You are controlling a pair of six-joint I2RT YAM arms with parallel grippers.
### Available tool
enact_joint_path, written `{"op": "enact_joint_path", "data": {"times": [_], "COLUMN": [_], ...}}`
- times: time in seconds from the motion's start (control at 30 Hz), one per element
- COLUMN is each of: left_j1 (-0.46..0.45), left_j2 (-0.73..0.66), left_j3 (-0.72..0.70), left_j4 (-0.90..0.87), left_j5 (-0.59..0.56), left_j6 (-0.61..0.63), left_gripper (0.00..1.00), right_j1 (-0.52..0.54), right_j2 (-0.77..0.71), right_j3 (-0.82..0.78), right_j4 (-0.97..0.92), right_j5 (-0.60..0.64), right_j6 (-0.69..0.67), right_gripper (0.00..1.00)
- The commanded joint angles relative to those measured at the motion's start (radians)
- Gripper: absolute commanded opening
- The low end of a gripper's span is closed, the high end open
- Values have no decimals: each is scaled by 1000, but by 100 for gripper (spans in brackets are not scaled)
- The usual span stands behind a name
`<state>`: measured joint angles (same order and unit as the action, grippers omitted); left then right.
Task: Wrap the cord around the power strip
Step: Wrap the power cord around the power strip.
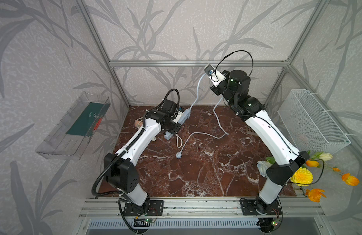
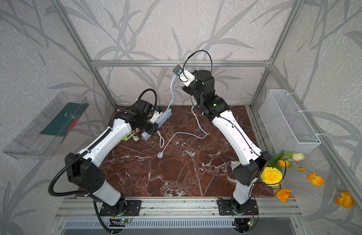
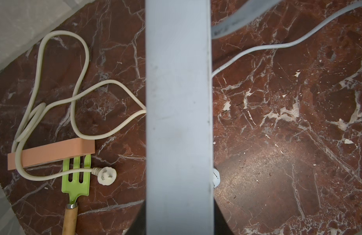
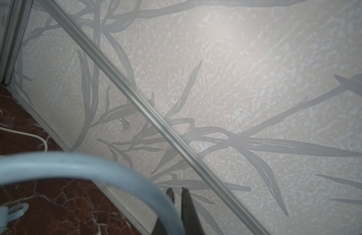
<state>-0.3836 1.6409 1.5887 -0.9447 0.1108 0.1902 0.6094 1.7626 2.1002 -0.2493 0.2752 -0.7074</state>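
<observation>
The light grey-blue power strip is lifted off the back left of the marble table, with my left gripper shut across it. In the left wrist view the power strip is a wide bar hiding the jaws. Its pale blue cord rises from the strip's far end to my raised right gripper, which is shut on it. The cord then drops to the table, curves left and ends in a plug.
A second white cord with its plug, a pink block and a green spatula lie beside the left arm. A wire basket hangs right, a clear tray left. Flowers stand front right.
</observation>
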Motion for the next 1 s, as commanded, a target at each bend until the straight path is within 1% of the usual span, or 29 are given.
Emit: {"op": "enact_joint_path", "data": {"times": [0.0,0.13,0.23,0.3,0.43,0.5,0.53,0.6,0.67,0.77,0.83,0.87,0.93,0.97], "left_j1": [-33,-97,-126,-158,-203,-213,-222,-250,-274,-280,-278,-278,-275,-267], "left_j2": [4,-9,-64,-133,-326,-390,-395,-373,-359,-392,-429,-451,-491,-499], "left_j3": [44,31,-10,-62,-212,-235,-216,-157,-109,-108,-113,-125,-167,-174], "left_j4": [-97,-116,-112,-72,133,192,189,151,157,292,371,428,533,556], "left_j5": [129,201,273,333,404,445,472,518,563,616,621,593,571,565], "left_j6": [31,116,191,242,290,287,285,296,304,260,233,199,174,167], "left_gripper": [0,0,0,0,0,0,0,0,0,0,0,0,0,0], "right_j1": [47,50,24,-25,-134,-165,-173,-177,-175,-182,-197,-207,-222,-223], "right_j2": [-79,-40,2,28,68,81,88,101,119,145,154,160,174,178], "right_j3": [41,128,182,214,235,221,215,206,195,140,88,59,15,-17], "right_j4": [52,21,13,5,8,21,24,23,20,27,35,40,45,59], "right_j5": [-55,-111,-144,-192,-284,-328,-344,-374,-394,-390,-402,-412,-437,-447], "right_j6": [1,27,42,122,278,323,345,369,389,395,421,445,492,510], "right_gripper": [0,0,0,0,0,0,0,0,0,0,0,0,0,0]}}
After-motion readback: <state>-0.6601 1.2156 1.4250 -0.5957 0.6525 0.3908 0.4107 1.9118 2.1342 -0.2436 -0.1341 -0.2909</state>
